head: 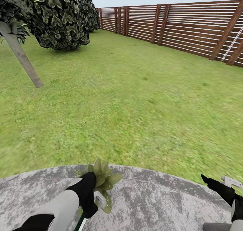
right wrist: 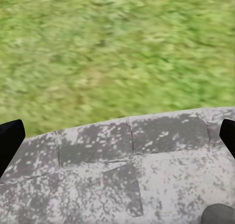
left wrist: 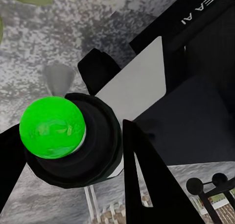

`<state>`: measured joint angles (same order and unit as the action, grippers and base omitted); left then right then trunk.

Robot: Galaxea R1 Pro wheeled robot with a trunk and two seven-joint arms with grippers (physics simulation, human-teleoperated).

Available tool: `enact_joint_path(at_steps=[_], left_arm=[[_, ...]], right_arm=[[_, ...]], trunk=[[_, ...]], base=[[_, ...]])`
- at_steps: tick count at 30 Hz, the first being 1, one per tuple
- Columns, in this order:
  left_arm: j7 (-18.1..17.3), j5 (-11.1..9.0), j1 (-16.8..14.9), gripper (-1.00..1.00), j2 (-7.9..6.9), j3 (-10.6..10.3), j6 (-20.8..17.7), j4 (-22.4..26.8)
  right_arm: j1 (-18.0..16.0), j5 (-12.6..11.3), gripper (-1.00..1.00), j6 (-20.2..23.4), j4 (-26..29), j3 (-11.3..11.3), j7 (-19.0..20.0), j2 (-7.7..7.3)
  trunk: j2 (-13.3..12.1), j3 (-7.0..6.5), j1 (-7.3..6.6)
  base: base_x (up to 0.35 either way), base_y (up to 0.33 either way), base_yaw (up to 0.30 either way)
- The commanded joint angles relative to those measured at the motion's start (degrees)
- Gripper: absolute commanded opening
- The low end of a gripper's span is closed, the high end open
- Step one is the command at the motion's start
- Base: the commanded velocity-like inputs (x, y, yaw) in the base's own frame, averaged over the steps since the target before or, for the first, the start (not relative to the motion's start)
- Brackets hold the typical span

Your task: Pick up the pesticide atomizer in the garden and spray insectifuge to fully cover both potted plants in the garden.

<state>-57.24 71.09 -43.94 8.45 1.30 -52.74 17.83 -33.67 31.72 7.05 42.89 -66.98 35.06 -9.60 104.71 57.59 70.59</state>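
Note:
A potted plant (head: 103,177), a low rosette of pointed green leaves, sits on the round grey stone patio (head: 152,197) near its far rim. My left gripper (head: 88,192) hangs right against the plant's near side and hides part of it. It is shut on the pesticide atomizer (left wrist: 51,128), seen end-on in the left wrist view as a dark cylinder with a bright green round face between the black fingers (left wrist: 142,170). A green-and-white strip of the atomizer (head: 81,222) pokes out below the hand. My right gripper (right wrist: 117,136) is open over the patio edge, holding nothing.
The lawn (head: 128,99) stretches from the patio to a brown slat fence (head: 189,25) at the back and right. A dark tree (head: 57,15) and a leaning grey post (head: 22,57) stand at the far left. The right gripper (head: 219,185) is low at the patio's right rim.

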Motion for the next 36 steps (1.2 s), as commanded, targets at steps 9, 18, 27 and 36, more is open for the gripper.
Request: enact_joint_path(at_steps=[9, 18, 27, 36], left_arm=[[-0.5, 0.5, 0.0, -1.0, 0.14, 0.4, -0.3, 0.0], [1.1, 0.6, 0.0, -1.0, -2.03, 0.5, -0.3, 0.2], [1.1, 0.5, 0.0, -1.0, -2.2, 0.4, -0.3, 4.1], [1.2, 0.5, 0.0, -1.0, -2.03, 0.4, -0.3, 4.3]], right_arm=[[-0.1, 0.3, 1.0, 0.2, 0.1, -0.3, 0.4, 0.02], [-0.1, 0.3, 1.0, 0.2, 0.1, -0.3, 0.4, 0.02], [-0.1, 0.3, 1.0, 0.2, 0.1, -0.3, 0.4, 0.02], [-0.1, 0.3, 1.0, 0.2, 0.1, -0.3, 0.4, 0.02]], trunk=[[0.0, 0.04, 0.0], [0.0, 0.04, 0.0], [0.0, 0.04, 0.0], [0.0, -0.46, 0.0]], base=[[0.0, -0.034, 0.0], [0.0, 0.0, 0.0], [0.0, 0.0, 0.0], [0.0, 0.0, 0.07]])
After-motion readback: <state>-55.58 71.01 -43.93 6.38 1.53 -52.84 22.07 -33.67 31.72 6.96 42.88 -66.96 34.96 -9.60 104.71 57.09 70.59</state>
